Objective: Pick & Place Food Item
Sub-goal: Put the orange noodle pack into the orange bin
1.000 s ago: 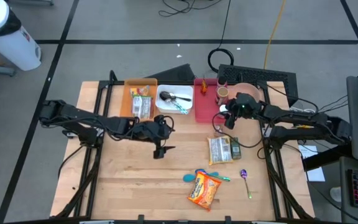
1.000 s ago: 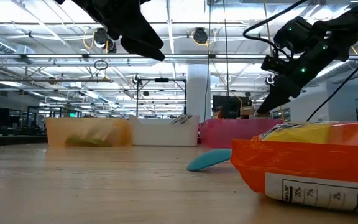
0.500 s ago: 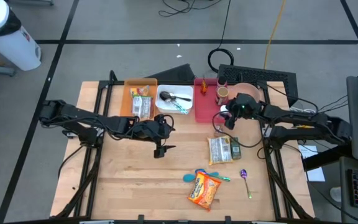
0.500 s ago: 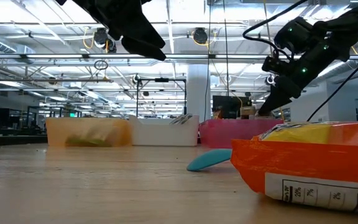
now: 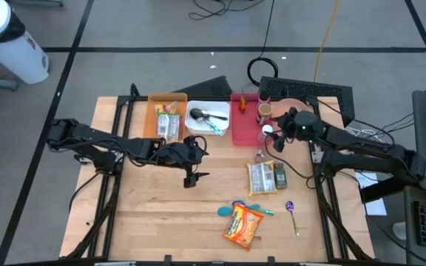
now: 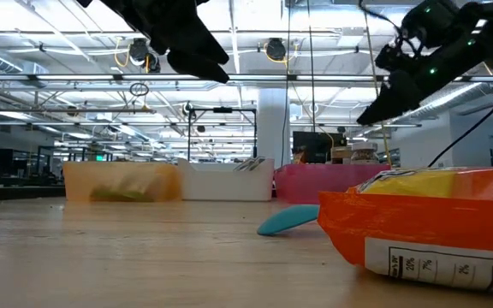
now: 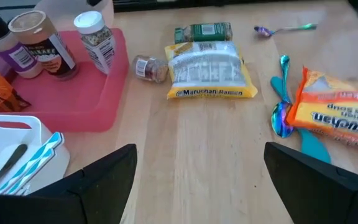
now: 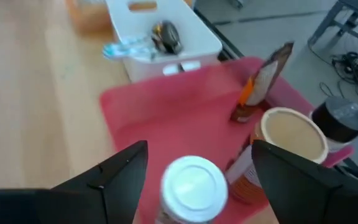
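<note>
Right gripper (image 5: 277, 137) now lifted clear and drawn back over the red bin (image 5: 244, 131), fingers apart and empty. White-capped shaker (image 5: 268, 131) left standing upright inside that bin, so placement looks done. Left gripper (image 5: 191, 176) waiting open, well away from the bin.

- A grey floor (image 5: 124, 29) crossed by dark lines surrounds the wooden bench (image 5: 161, 214).
- Black and yellow cables (image 5: 324, 37) trail over the floor beyond the bench.
- A white cylinder (image 5: 9, 44) stands well off on the floor.
- Ceiling trusses and strip lights (image 6: 75, 81) fill the hall behind.
</note>
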Tool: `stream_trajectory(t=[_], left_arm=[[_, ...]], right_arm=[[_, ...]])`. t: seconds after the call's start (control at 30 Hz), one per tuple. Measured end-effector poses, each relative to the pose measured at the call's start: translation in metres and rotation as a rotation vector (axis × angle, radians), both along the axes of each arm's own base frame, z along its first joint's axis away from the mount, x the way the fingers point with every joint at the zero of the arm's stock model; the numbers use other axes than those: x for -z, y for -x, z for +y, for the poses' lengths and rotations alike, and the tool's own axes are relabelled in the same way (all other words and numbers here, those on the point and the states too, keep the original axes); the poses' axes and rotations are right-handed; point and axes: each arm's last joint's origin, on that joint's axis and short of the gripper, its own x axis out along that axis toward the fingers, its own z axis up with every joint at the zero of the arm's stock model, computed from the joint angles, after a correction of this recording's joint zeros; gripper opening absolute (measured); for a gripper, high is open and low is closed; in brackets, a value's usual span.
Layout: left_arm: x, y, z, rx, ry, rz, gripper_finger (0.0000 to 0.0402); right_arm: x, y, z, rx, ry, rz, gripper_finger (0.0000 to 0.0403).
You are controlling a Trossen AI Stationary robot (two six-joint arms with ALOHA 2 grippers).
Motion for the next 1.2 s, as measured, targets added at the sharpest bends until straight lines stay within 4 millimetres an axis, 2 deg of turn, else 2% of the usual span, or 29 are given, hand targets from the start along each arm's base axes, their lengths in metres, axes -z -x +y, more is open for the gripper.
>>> stream_trajectory(t=[0.1,0.23,0.37,0.53,0.67,0.77,0.93,1.2], left_arm=[[-0.004,-0.002,-0.003,0.007,0.037,-0.049,0.0360],[-0.015,-0.007,-0.012,0.059,0.039,-0.169,0.0360],[-0.019,-0.015,-0.018,0.072,0.031,-0.270,0.0360],[-0.002,-0.033,-0.022,0.076,0.026,-0.301,0.0360],[0.019,-0.047,-0.020,0.077,-0.003,-0.293,0.0360],[0.028,-0.057,-0.017,0.063,0.000,-0.340,0.0360],[0.035,-0.069,-0.011,0.045,0.013,-0.439,0.0360],[0.036,-0.073,-0.009,0.036,0.024,-0.490,0.0360]], right_arm=[[-0.007,0.003,0.008,-0.022,-0.033,-0.066,0.0282],[-0.012,0.004,0.020,-0.138,-0.161,-0.166,0.0279],[-0.008,-0.001,0.033,-0.285,-0.303,-0.225,0.0279],[0.026,-0.007,0.049,-0.430,-0.303,-0.389,0.0279],[0.047,0.002,0.062,-0.539,-0.240,-0.591,0.0279],[0.033,0.004,0.069,-0.617,-0.173,-0.764,0.0279],[0.034,0.002,0.080,-0.696,-0.152,-0.733,0.0279],[0.039,-0.005,0.093,-0.786,-0.153,-0.665,0.0279]])
